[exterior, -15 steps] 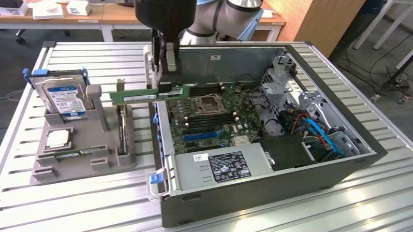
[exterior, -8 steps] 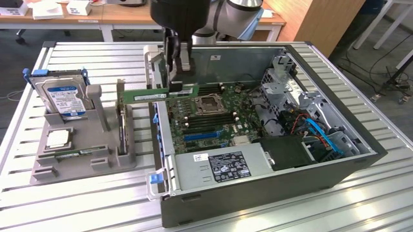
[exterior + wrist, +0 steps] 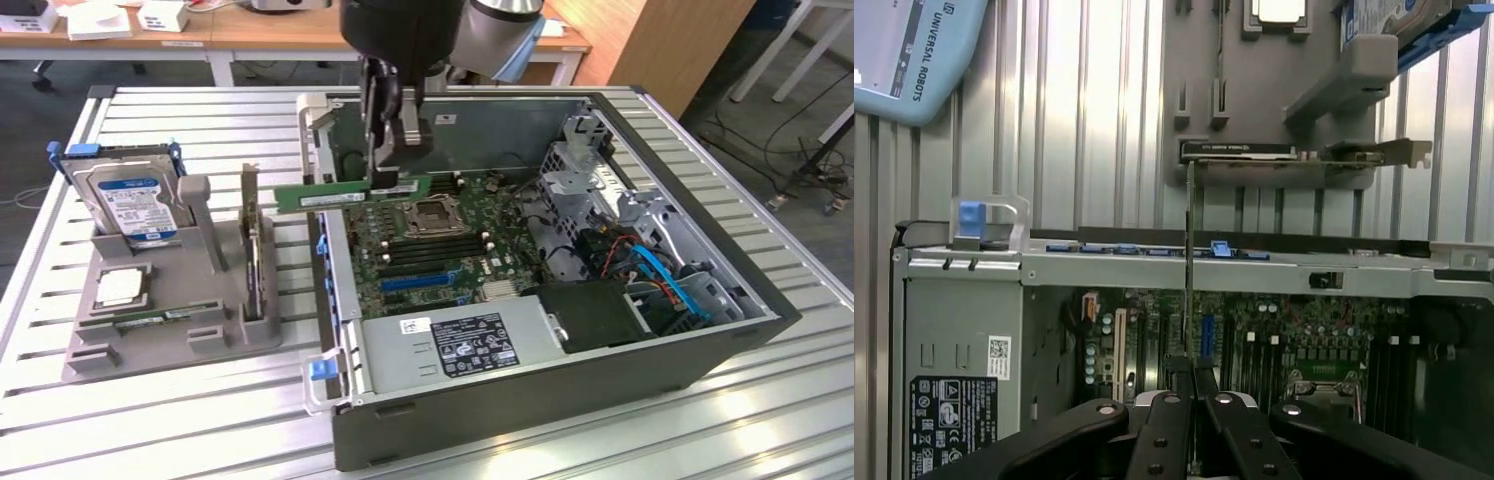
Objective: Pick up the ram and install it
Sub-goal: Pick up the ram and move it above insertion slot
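Observation:
My gripper (image 3: 387, 178) is shut on the ram (image 3: 334, 195), a long narrow green stick. It hangs level above the left rear part of the open computer case (image 3: 561, 400), over the green motherboard (image 3: 461, 262). The stick pokes out past the case wall toward the exterior view's left. In the wrist view the ram (image 3: 1189, 250) appears edge-on as a thin line running out from between the black fingers (image 3: 1164, 420) of the gripper (image 3: 1191, 378). A second ram stick (image 3: 167, 317) lies in the grey holder (image 3: 160, 345) on the table.
The holder also carries a silver hard drive (image 3: 131, 205) with a blue label, a processor chip (image 3: 118, 288) and an upright expansion card (image 3: 250, 240). Inside the case are the power supply (image 3: 454, 345), a processor socket (image 3: 434, 215), blue cables (image 3: 667, 280) and drive cages (image 3: 587, 170).

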